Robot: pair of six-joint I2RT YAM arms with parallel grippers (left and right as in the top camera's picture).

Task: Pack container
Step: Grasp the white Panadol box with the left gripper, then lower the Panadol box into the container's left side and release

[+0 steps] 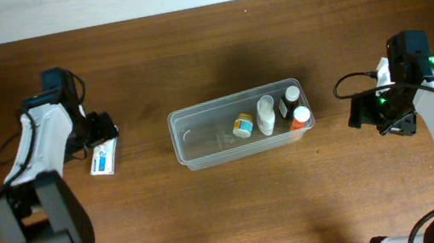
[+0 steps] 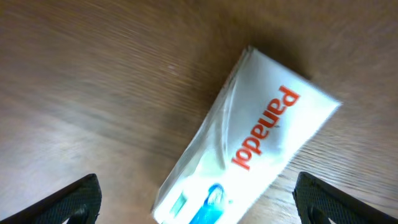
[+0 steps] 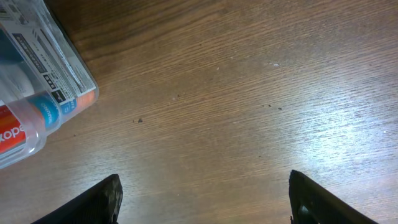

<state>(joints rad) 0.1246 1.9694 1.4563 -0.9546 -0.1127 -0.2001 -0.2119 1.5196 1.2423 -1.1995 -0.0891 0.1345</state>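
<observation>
Container (image 1: pixel 188 143): clear rectangular tub, rimmed, at the middle of the table (image 1: pixel 188 40); taken as reference for all entries below.

Contents, all crowded into the end of the container nearest the right arm, the other end bare:
- yellow-capped bottle (image 1: pixel 242 124), innermost of the group;
- white bottle (image 1: pixel 265 115), just beside it;
- dark bottle (image 1: pixel 291 100), against the far corner;
- white-capped orange bottle (image 1: pixel 301 117), against the near corner.
Judged reason for the crowding: it leaves the bare end free for a flat item.

Panadol box (image 1: pixel 105 157) (image 2: pixel 249 137): white carton, red lettering, blue mark at one end. Lies flat on the table, well apart from the container on the left arm's side. Judged to be the one item not yet packed.

Left gripper (image 1: pixel 100 132) (image 2: pixel 199 202): over the box, farther from the container than the box's middle. Jaws spread wide, one fingertip on either side of the carton's blue-marked end. Wrist view is blurred, so contact cannot be told; nothing is pinched. Judged placed to straddle the carton for a pick-up.

Right gripper (image 1: pixel 375 111) (image 3: pixel 202 199): near the container's bottle end (image 3: pixel 68 68), over bare wood. Jaws spread wide, holding and touching nothing. Judged parked clear so the left arm can work.
</observation>
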